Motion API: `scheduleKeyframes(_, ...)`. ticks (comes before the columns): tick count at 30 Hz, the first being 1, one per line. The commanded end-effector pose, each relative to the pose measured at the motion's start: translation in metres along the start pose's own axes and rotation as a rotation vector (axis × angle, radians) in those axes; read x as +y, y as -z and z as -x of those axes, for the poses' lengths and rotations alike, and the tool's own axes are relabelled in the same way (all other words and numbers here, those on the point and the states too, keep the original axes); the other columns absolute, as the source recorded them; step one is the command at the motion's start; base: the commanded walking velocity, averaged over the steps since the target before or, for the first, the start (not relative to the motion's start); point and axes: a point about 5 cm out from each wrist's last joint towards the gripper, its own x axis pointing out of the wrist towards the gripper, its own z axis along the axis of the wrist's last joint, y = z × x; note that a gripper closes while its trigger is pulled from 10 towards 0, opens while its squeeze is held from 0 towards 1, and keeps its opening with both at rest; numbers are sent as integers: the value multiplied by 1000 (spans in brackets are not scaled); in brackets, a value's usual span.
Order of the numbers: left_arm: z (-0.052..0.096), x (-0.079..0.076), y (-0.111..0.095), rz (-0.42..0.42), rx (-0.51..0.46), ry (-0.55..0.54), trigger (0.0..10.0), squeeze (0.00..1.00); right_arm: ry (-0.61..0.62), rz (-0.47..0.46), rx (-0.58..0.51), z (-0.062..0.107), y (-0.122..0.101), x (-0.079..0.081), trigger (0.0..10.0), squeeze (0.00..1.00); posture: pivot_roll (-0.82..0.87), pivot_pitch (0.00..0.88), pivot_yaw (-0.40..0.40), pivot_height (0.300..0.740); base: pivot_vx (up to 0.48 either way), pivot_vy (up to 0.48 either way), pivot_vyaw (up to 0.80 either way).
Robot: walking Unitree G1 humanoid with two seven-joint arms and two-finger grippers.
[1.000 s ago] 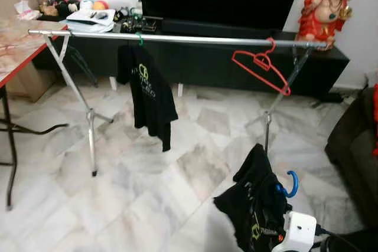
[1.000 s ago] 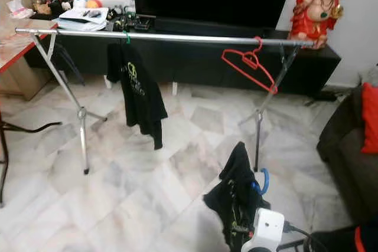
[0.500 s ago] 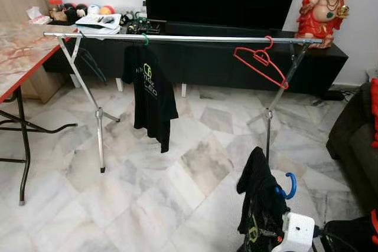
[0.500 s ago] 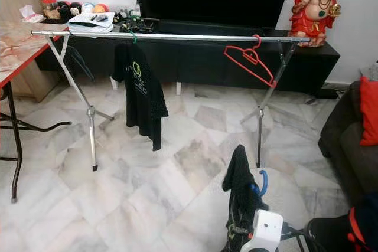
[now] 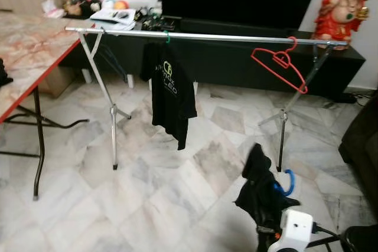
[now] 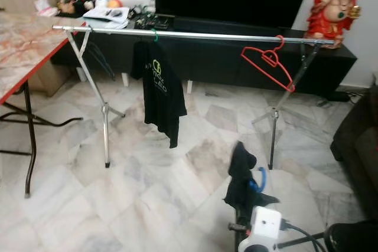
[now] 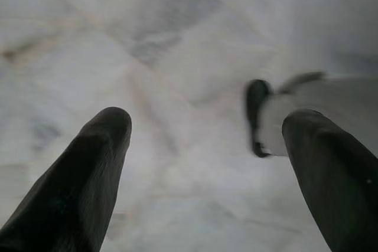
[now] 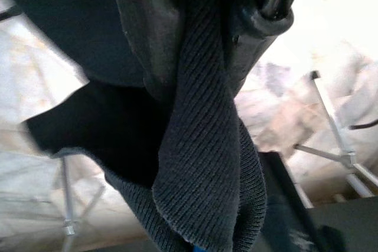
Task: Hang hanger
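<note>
**A:** Left eye view first; what is the step, in your opinion?

**B:** I judge it is the carrying of the blue hanger [image 5: 289,183] to the rail [image 5: 236,38]; the hanger sits low at the robot's right, with a black garment [image 5: 260,190] draped on it, well apart from the rail. To do it well, the hook should rise above the rail and come down in the free stretch between the hung black shirt [image 5: 171,95] and the red hanger [image 5: 280,66]; the cloth must not catch the stand's leg [image 5: 280,146].

**A:** And the right eye view?

**B:** Same scene; the right gripper [image 6: 245,196] is low and in front of the body, its wrist near the bottom edge, the garment bunched above it; the hook points up, toward the rail.

**A:** Left wrist view?

**B:** The left gripper [image 7: 204,140] hangs idle and looks down at the marble floor [image 7: 147,39]; its two black fingers [image 7: 88,163] stand wide apart with nothing between them.

**A:** Right wrist view?

**B:** Dark ribbed cloth covers the middle and left; the fingers [image 8: 147,33] appear pressed close on the garment, so I say they hold it, and the hanger inside it; I cannot tell how firm the hold is. I would lift slowly, because the cloth may slide.
</note>
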Motion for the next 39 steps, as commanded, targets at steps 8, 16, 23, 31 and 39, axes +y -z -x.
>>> scheduleKeyframes(8, 2, 3, 8, 7, 33, 6, 10000, 0, 26, 19, -27, 1, -6, -10, 10000, 0, -57, 80, -12, 721, 0, 338, 0)
scheduleKeyframes(16, 1, -10, 8, 0, 27, 29, 10000, 0, 31, 19, -30, 1, -6, -10, 10000, 0, -56, 82, -10, 721, 0, 0, 0)
scheduleKeyframes(23, 1, -14, 6, 3, 18, 36, 10000, 0, 33, 18, -32, 0, -6, -10, 10000, 0, -53, 82, -8, 721, 0, 0, 0)
scheduleKeyframes(31, 0, -13, 6, -1, 21, 33, 10000, 0, 35, 16, -36, -4, -7, -8, 10000, 0, -50, 78, -7, 721, -92, 0, 0)
scheduleKeyframes(39, 1, -3, 6, 4, 21, 24, 10000, 0, 39, 18, -38, -4, -8, -9, 10000, 0, -52, 78, -8, 721, -269, 0, 0)
